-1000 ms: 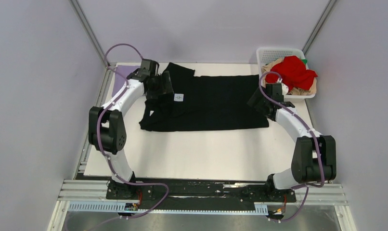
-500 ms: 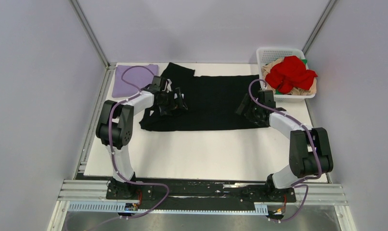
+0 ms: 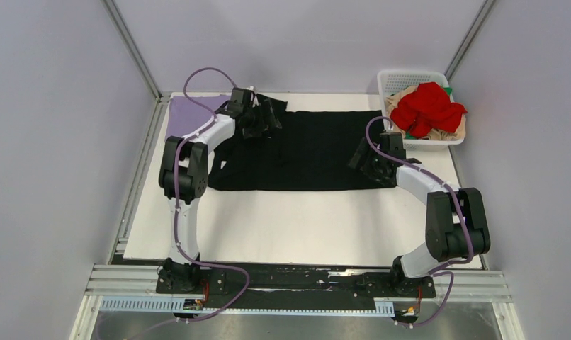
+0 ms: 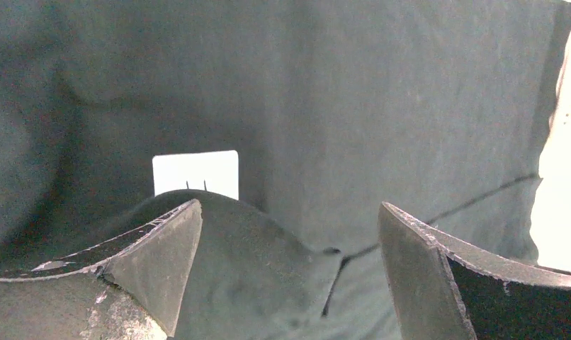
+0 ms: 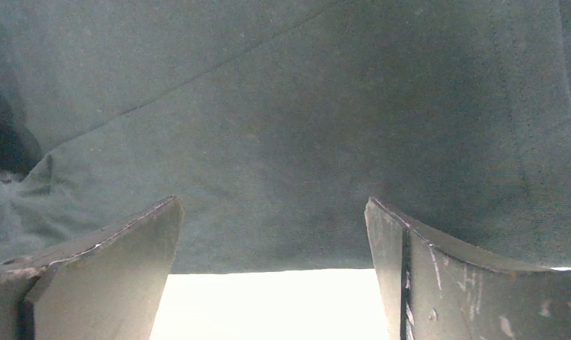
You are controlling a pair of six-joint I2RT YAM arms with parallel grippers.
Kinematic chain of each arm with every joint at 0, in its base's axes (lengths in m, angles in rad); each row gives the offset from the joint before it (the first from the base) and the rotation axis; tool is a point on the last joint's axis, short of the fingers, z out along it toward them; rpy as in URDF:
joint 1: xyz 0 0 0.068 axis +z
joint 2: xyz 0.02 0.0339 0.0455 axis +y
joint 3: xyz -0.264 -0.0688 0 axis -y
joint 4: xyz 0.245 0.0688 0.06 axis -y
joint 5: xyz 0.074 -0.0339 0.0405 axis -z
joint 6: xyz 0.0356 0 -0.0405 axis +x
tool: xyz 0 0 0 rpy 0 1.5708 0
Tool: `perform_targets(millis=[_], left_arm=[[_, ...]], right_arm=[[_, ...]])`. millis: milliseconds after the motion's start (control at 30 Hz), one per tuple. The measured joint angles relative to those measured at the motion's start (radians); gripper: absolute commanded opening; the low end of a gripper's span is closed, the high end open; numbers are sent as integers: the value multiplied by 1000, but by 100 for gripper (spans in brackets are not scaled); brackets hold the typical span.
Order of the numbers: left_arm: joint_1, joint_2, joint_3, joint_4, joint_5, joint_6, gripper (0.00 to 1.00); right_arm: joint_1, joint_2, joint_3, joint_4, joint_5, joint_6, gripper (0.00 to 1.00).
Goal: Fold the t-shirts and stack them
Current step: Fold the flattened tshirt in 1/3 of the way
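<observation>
A large black t-shirt (image 3: 304, 152) lies spread flat across the far half of the table. My left gripper (image 3: 267, 115) is open over its far-left part, by the collar. In the left wrist view (image 4: 288, 205) a hump of black cloth (image 4: 254, 269) rises between the spread jaws, with the white neck label (image 4: 195, 173) just beyond. My right gripper (image 3: 364, 159) is open at the shirt's right edge. In the right wrist view (image 5: 272, 200) the shirt's near edge lies between the jaws, with bare white table below. A lavender t-shirt (image 3: 178, 120) lies folded at the far left, partly behind my left arm.
A white mesh basket (image 3: 410, 74) stands at the far right corner, holding a red t-shirt (image 3: 428, 106), a tan one (image 3: 458, 131) and a sliver of green (image 3: 448, 90). Grey walls with metal posts close in the table on three sides.
My left gripper has moved away from me, from the collar toward the shirt's far edge, and the shirt's left side now lies flatter. My right gripper moved a little left and toward me and stayed.
</observation>
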Motion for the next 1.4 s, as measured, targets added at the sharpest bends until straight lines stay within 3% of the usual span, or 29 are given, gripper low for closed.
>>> perform_targets(millis=[233, 367, 433, 700, 967, 1200, 1400], left_arm=[[0, 154, 272, -54, -114, 91, 100], [0, 145, 311, -77, -130, 137, 100], [-2, 89, 246, -69, -137, 148, 100], [-50, -306, -253, 15, -168, 124, 100], [-63, -279, -442, 70, -119, 57, 100], [-75, -345, -589, 149, -128, 15, 100], [-150, -492, -744, 114, -180, -12, 100]], right_arm=[[-1, -1, 0, 0, 16, -19, 100], [-3, -9, 0, -1, 33, -28, 100], [-3, -12, 1, -2, 40, -32, 100], [53, 53, 108, -22, 93, -72, 100], [87, 222, 200, -85, 142, -63, 100], [87, 113, 79, -110, 131, -10, 100], [96, -16, -14, -275, 91, 40, 100]])
